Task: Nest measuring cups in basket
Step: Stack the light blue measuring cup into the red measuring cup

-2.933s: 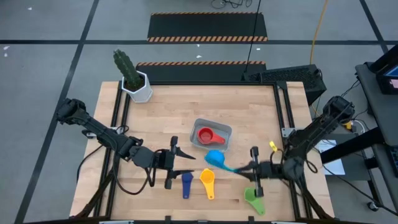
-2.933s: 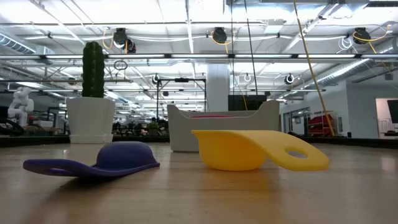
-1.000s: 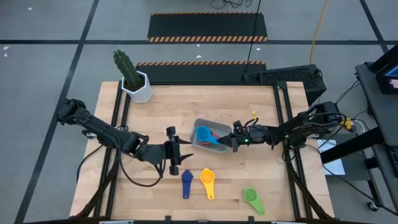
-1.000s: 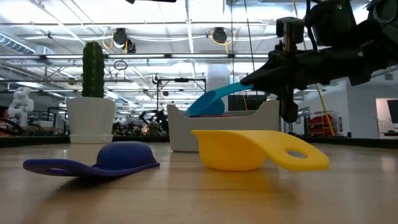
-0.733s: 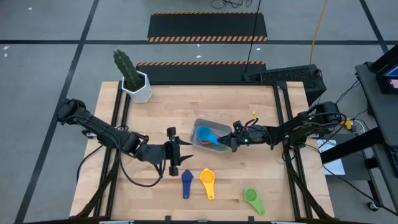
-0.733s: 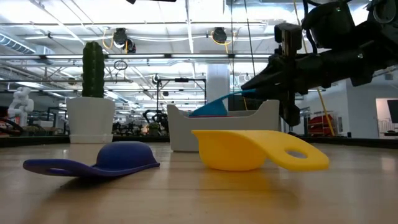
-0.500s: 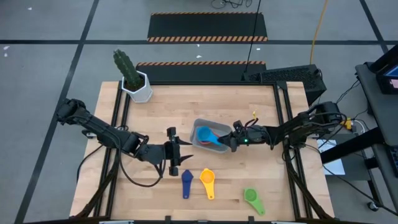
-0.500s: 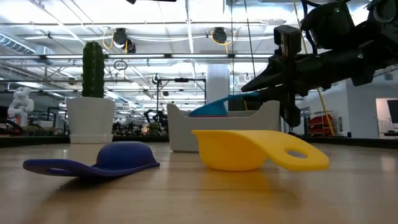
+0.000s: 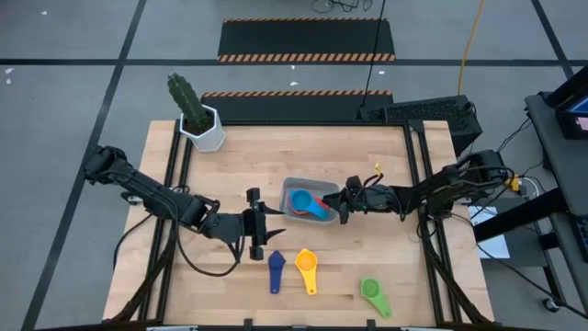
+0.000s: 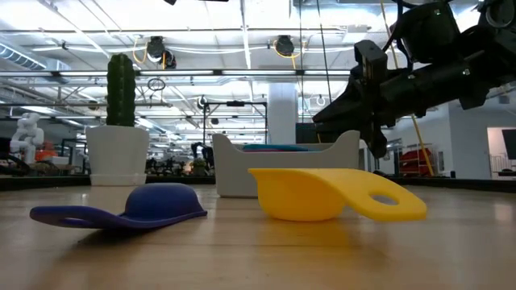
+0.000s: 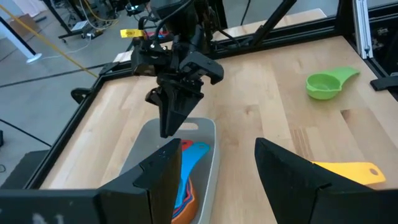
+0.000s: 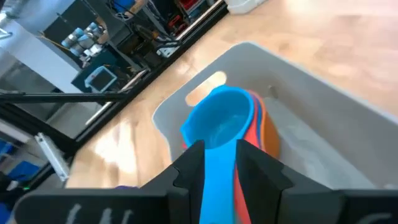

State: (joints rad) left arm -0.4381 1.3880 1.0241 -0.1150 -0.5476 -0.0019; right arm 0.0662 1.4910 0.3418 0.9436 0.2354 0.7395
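Wooden table (image 9: 386, 267): right gripper (image 9: 342, 204) apart over basket (image 9: 292, 184), blue cup (image 9: 301, 202) apparently released; withdraw straight, avoiding handle.

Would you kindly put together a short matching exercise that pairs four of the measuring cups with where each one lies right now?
Things:
1. light blue cup
2. green cup
3. navy cup
4. yellow cup

Places:
A. on the table between the navy and green cups
B. alone near the table's front right corner
C. in the basket, on top of the stack
D. on the table just in front of the left gripper

Pairs: 1-C, 2-B, 3-D, 4-A
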